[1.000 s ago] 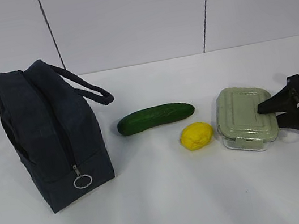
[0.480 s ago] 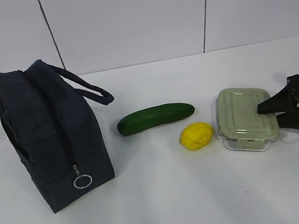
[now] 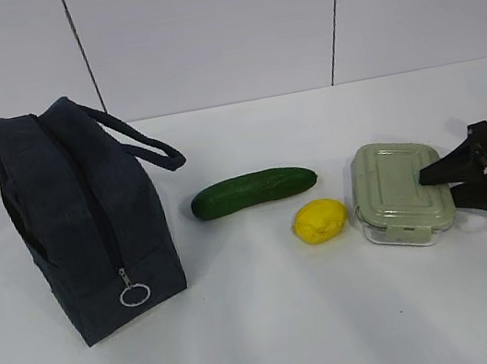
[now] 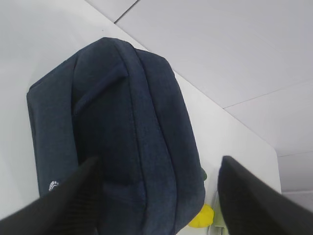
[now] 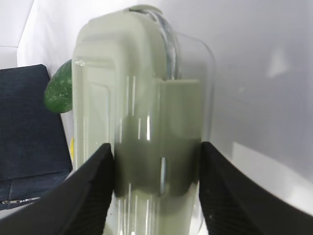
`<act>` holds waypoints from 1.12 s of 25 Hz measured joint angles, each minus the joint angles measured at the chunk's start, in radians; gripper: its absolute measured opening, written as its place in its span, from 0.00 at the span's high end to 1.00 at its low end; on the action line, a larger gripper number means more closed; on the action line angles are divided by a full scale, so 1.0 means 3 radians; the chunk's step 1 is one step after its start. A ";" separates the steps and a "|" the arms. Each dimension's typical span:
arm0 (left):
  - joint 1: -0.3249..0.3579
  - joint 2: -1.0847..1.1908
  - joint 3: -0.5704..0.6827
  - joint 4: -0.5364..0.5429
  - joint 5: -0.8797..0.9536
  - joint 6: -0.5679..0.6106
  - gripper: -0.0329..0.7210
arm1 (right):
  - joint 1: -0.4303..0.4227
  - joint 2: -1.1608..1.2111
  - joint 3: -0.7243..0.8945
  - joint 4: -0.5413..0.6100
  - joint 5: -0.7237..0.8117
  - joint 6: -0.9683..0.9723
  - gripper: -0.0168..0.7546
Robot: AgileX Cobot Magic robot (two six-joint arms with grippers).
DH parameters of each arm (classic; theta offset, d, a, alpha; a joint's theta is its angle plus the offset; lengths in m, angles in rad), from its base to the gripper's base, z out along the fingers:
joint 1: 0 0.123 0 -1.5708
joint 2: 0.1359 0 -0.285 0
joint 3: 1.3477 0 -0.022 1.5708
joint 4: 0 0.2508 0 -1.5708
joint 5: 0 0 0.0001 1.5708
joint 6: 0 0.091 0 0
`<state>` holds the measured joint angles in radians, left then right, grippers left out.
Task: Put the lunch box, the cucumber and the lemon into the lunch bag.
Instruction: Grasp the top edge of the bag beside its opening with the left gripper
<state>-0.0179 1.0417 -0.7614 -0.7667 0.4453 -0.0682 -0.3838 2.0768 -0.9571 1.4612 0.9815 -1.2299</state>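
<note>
Nothing has shifted; the right gripper (image 3: 437,182) still clamps the lunch box (image 3: 399,190).
The cucumber (image 3: 253,191) lies lengthwise left-right between lunch bag (image 3: 82,223) and box, the lemon (image 3: 320,220) just in front. The left gripper (image 4: 156,196), jaws spread and empty, hovers over the bag, its arm out of the exterior view.

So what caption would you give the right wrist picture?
Right gripper closed around the lunch box, cucumber and dark lunch bag behind.
</note>
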 joint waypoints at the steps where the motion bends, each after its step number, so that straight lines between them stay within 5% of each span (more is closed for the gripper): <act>1: 0.0000 0.0000 0.0000 0.0000 0.0000 0.0000 0.25 | 0.0000 0.0000 0.0000 0.0000 0.0000 0.0000 0.45; 28: 0.0000 0.0000 0.0000 0.0000 0.0000 0.0000 0.25 | 0.0000 0.0000 0.0000 0.0000 0.0000 -0.0007 0.45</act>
<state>-0.0179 1.0417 -0.7614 -0.7667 0.4453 -0.0682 -0.3838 2.0768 -0.9571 1.4612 0.9815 -1.2320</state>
